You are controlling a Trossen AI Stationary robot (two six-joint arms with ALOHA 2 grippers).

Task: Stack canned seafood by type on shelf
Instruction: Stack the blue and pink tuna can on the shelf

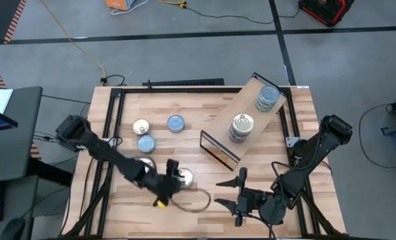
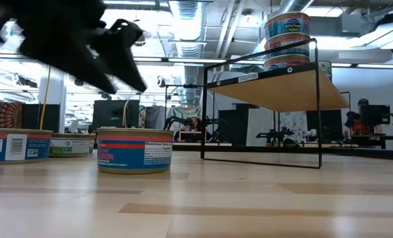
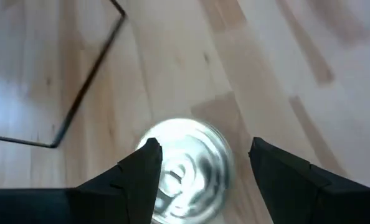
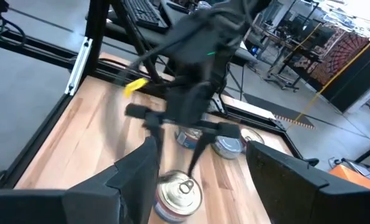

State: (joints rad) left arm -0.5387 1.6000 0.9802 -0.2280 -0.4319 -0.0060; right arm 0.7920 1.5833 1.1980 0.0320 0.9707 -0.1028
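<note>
Near the table's middle, left of centre, a small flat round gold-lidded metal tin (image 1: 183,177) sits lid-up, its round axis vertical, under the left gripper (image 1: 174,175), whose fingers stand open either side of it without visibly gripping. Bare wooden tabletop (image 1: 205,160) separates it from the light wood board shelf on its thin black frame (image 1: 233,113), which runs diagonally toward the far right corner and carries two tin stacks. At the front right, the right gripper (image 1: 239,193) hangs open and empty.
</note>
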